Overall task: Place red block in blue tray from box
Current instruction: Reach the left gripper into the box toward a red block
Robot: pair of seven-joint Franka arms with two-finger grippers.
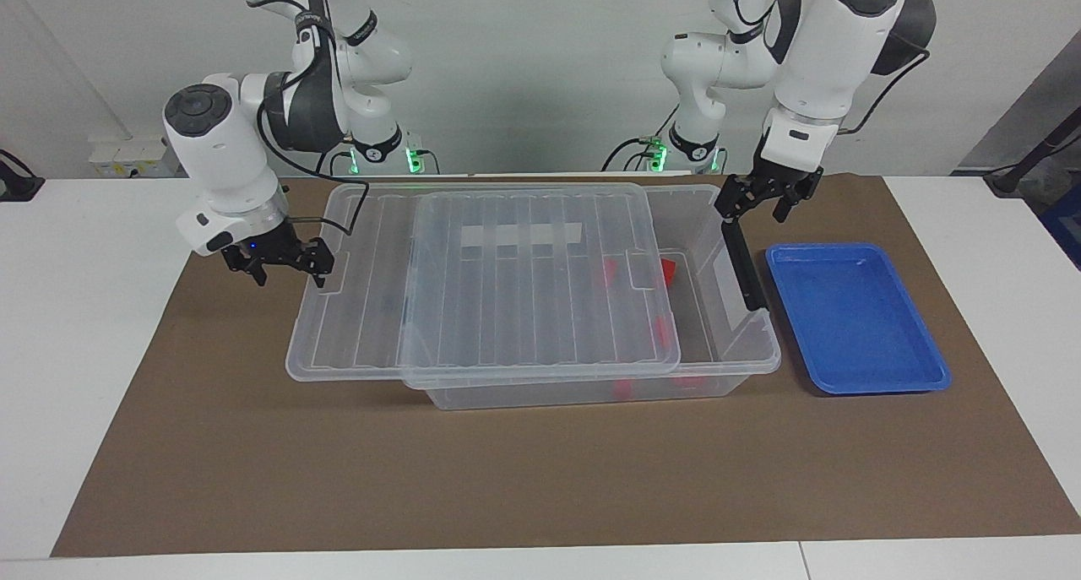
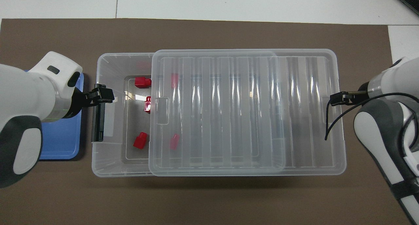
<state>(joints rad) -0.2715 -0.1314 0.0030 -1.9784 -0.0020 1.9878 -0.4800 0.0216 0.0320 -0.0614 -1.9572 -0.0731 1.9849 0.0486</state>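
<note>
The box [image 1: 746, 364] is a large clear bin in the middle of the brown mat, and its ribbed clear lid [image 1: 524, 301] lies shifted toward the right arm's end. Red blocks [image 2: 142, 82] [image 2: 140, 140] lie on the floor of the uncovered end; one [image 1: 669, 272] also shows bare in the facing view, and others show faintly under the lid. My right gripper [image 1: 289, 278] [image 2: 337, 99] stands open at the lid's end rim, touching it. My left gripper [image 1: 752, 213] [image 2: 104, 95] hangs open over the box's black latch handle [image 2: 98, 120]. The blue tray [image 1: 853, 318] sits empty beside that end.
A brown mat [image 1: 540, 479] covers the white table. In the overhead view the left arm [image 2: 29, 97] hides much of the blue tray [image 2: 62, 143]. A cable [image 2: 330, 126] loops from the right wrist beside the lid's end.
</note>
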